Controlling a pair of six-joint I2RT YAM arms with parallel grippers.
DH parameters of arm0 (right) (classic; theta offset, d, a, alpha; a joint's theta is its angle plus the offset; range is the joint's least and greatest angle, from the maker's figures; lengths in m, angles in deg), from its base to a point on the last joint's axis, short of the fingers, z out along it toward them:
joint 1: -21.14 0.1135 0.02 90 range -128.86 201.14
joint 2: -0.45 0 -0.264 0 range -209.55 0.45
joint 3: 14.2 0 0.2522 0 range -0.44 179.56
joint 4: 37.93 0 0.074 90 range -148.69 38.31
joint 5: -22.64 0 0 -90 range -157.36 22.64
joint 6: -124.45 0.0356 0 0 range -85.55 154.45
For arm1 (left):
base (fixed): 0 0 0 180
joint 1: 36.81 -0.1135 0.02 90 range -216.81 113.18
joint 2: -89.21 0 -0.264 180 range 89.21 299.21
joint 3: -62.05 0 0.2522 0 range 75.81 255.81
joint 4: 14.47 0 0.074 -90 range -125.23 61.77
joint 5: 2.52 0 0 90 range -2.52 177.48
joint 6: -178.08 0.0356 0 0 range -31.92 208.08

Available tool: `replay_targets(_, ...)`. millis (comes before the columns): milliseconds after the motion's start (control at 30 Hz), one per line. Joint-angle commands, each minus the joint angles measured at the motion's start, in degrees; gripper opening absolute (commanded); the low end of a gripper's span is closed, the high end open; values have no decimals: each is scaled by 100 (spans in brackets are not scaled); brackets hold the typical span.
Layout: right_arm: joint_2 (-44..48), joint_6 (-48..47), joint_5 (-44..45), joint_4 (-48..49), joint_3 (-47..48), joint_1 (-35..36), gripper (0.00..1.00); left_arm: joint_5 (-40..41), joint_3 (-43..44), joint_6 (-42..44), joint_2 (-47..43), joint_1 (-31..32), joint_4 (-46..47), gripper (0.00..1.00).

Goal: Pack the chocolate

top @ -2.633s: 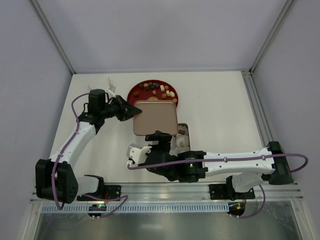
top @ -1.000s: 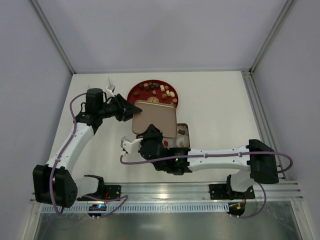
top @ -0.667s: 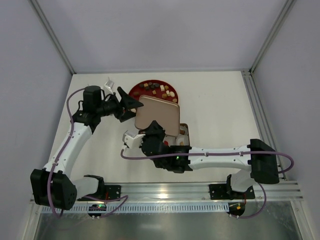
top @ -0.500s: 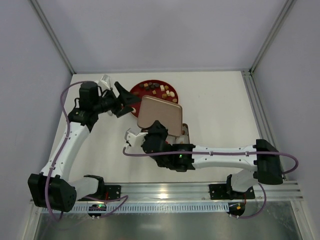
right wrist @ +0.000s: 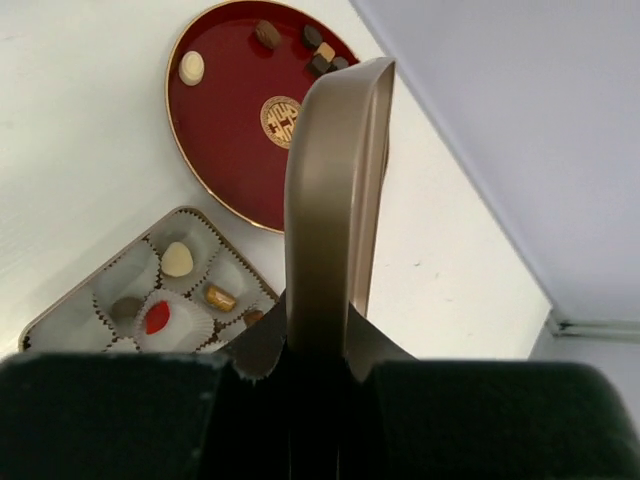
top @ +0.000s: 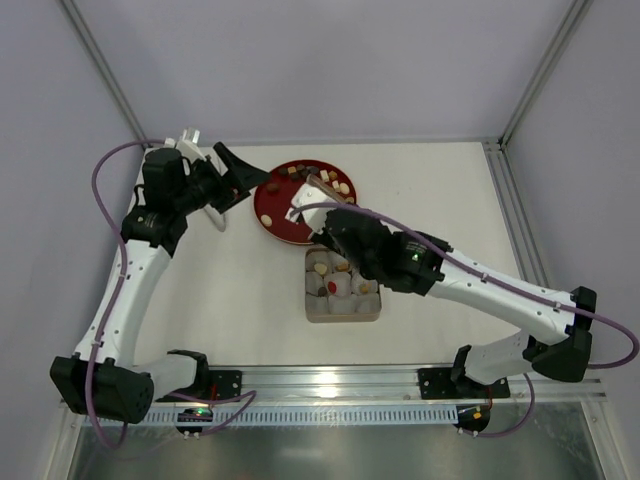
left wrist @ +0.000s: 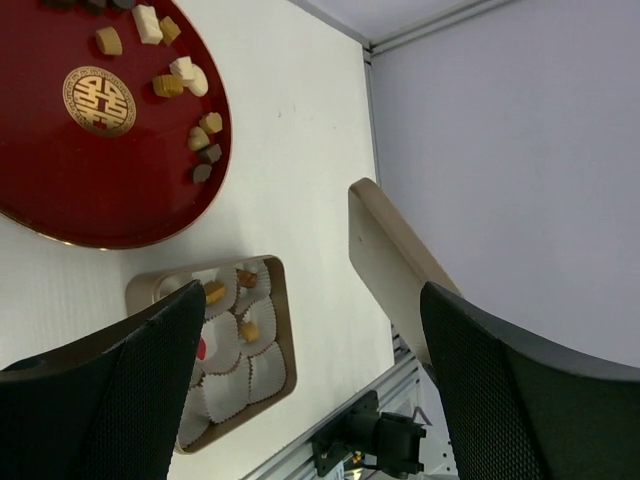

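Chocolate (top: 322, 181) lies mostly on the far side of a round red plate (top: 275, 205): small cubes and rounds in dark brown, tan and cream, loose and apart. A few more pieces sit in the box (top: 342, 317), a shallow tan tin with rounded corners, lined with white pleated paper cups (left wrist: 225, 340). It stands on the white table (top: 440, 200) just nearer than the plate. The plate is glossy with a thin gold rim and carries a flat gold emblem (left wrist: 100, 100) near its middle.

We see the right gripper (right wrist: 320, 362) pinching the lid (right wrist: 335, 170) by one edge. The lid is smooth satin-tan metal with a turned-down lip and rounded corners, and it stands on edge over plate and box. The left gripper (top: 243, 186) hangs spread wide to the left of the plate, holding nothing; its black fingers (left wrist: 110, 400) have a fine mesh texture.

From above we get both arms and the layout, but the right arm covers most of the lid. The left wrist view shows the lid's thin edge against the grey wall, and the cups, some with tan pieces and one with a red. The right wrist view shows the grip itself, the lid splitting the plate, and cream, red and brown pieces in the cups
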State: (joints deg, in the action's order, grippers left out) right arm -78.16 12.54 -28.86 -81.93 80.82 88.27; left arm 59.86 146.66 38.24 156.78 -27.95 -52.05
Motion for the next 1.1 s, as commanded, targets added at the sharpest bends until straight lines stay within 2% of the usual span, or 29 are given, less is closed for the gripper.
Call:
replay_targets(0, 302, 1117, -1597, -729, 400, -628, 4, 195, 254, 177, 54, -25, 17, 86)
replay_targets(133, 636, 1847, -3213, -598, 321, -1508, 4, 116, 149, 194, 133, -25, 17, 86)
replay_targets(167, 758, 2170, -3983, -545, 234, -1719, 4, 64, 96, 212, 151, -34, 26, 86)
replay_targets(233, 847, 2550, -4726, -343, 128, -2396, 4, -94, -114, 221, 134, -25, 157, 86)
replay_targets(267, 917, 2900, -5451, -255, -20, -2598, 4, -182, -237, 212, 107, -25, 245, 86)
replay_targets(333, 996, 3323, -6080, 131, -327, -3273, 4, -420, -597, 160, 37, 10, 666, 84)
replay_targets(500, 1155, 4754, -7792, 1219, -1093, -4216, 4, -525, -1178, 159, -95, 142, 1167, 84)
replay_targets(567, 1198, 5212, -8102, 1624, -1635, -4462, 4, -560, -1502, 72, -174, 177, 1430, 84)
replay_targets(600, 1242, 5771, -8504, 2227, -1874, -4550, 4, -578, -1591, 19, -200, 229, 1502, 84)
replay_targets(700, 1304, 6757, -8868, 3537, -2823, -4841, 4, -499, -1864, 45, -209, 449, 1546, 82)
replay_targets(867, 1392, 7287, -9061, 4226, -3773, -5104, 4, -332, -2259, 80, -209, 616, 1608, 82)
replay_targets(1067, 1112, 8351, -9457, 5912, -4723, -5447, 4, -113, -2523, 98, -104, 897, 1599, 81)
